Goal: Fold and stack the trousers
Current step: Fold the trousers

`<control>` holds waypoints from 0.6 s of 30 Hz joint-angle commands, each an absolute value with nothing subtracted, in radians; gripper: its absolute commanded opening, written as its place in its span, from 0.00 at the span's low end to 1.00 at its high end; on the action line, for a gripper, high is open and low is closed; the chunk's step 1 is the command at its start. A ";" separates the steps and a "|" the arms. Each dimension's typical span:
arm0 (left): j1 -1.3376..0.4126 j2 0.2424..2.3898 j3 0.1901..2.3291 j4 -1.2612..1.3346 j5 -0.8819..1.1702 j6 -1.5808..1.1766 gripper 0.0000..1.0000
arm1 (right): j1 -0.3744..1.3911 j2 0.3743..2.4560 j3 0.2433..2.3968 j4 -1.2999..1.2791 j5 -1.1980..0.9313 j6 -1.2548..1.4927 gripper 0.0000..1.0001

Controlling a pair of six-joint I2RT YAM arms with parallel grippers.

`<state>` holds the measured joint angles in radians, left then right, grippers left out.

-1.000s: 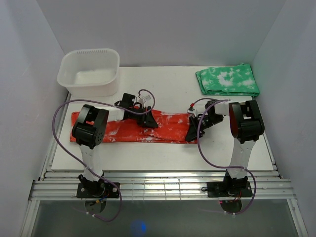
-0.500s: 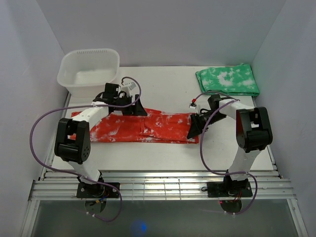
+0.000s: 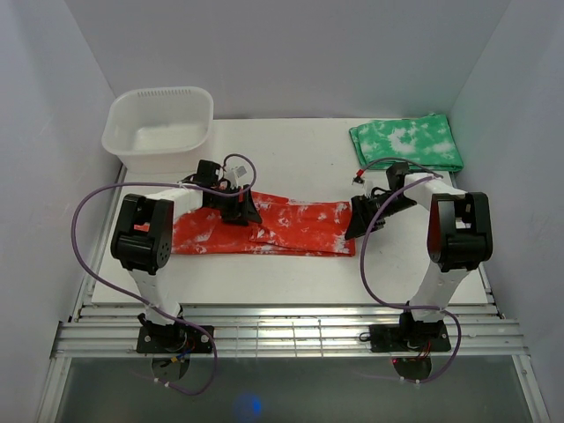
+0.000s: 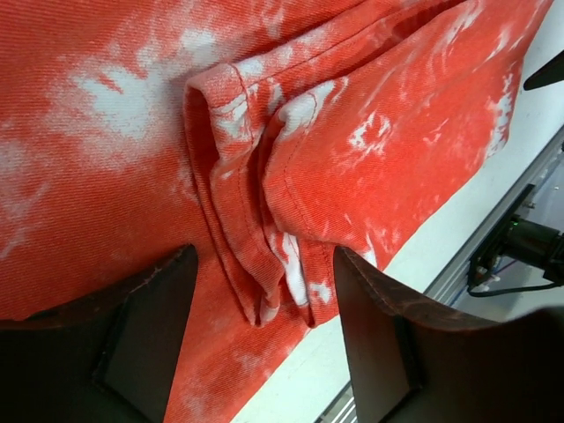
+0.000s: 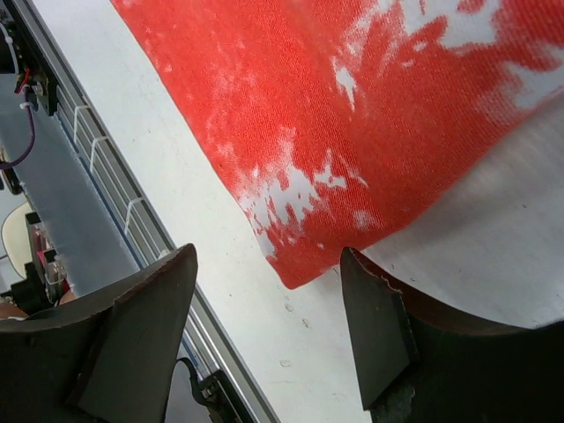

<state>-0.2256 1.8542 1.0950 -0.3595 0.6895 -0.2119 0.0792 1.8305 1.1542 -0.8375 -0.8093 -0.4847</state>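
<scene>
The red-orange trousers (image 3: pixel 264 229) with white blotches lie flat as a long band across the middle of the white table. My left gripper (image 3: pixel 247 214) is open and low over a bunched ridge of the trousers (image 4: pixel 256 220) near the band's middle, its fingers (image 4: pixel 132 344) on either side of the ridge. My right gripper (image 3: pixel 359 225) is open just above the band's right end, where a corner of the trousers (image 5: pixel 304 264) lies between its fingers (image 5: pixel 388 326). Neither gripper holds cloth.
A folded green cloth with white blotches (image 3: pixel 405 144) lies at the back right. A white plastic tub (image 3: pixel 160 128) stands at the back left. The table's front edge and metal rails (image 3: pixel 291 330) run in front of the arm bases.
My left gripper shifted a little left. My right gripper shifted a little right, to the band's right end. The trousers' folds near the middle shifted.
</scene>
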 commanded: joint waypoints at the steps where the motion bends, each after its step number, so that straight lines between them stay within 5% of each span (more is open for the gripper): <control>1: -0.238 1.887 1.108 -0.357 0.747 -0.218 0.71 | 0.075 1.828 1.187 -0.857 -0.807 -0.489 0.72; 18: -0.288 1.944 1.161 -0.290 0.776 -0.282 0.53 | 0.075 1.853 1.155 -0.833 -0.827 -0.480 0.72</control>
